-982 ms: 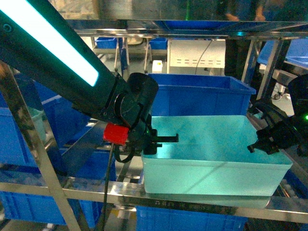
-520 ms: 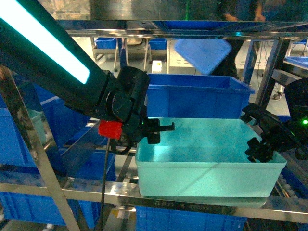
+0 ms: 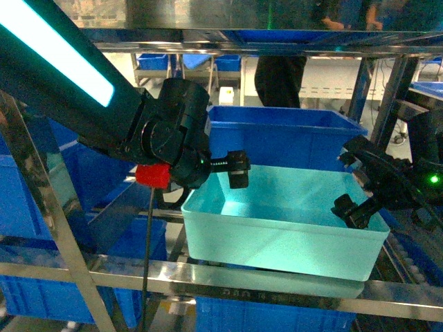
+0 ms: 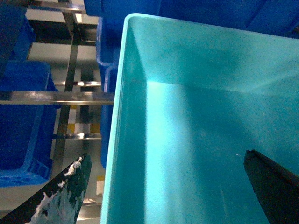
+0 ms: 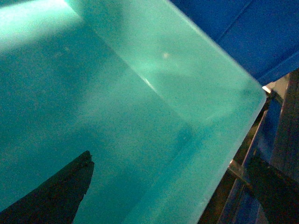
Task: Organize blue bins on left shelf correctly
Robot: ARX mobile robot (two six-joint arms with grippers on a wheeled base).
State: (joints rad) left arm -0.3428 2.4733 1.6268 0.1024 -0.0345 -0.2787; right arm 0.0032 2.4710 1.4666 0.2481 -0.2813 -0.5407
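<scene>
Two hands (image 3: 232, 169) (image 3: 356, 200) straddling turquoise bin (image 3: 284, 228), grippers open

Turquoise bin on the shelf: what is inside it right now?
The turquoise bin looks empty: bare floor and walls in both wrist views. Only one finger of each gripper dips inside its side walls. The near corners are visible in the head view.

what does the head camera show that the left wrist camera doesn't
Only the head view shows both hands, left and right, straddling opposite walls of the turquoise bin, the dark blue crate behind it, and the shelf's front beam. Only the left wrist view shows the bin's left wall from above and lower crates beneath. Both show the bin's empty interior.
</scene>
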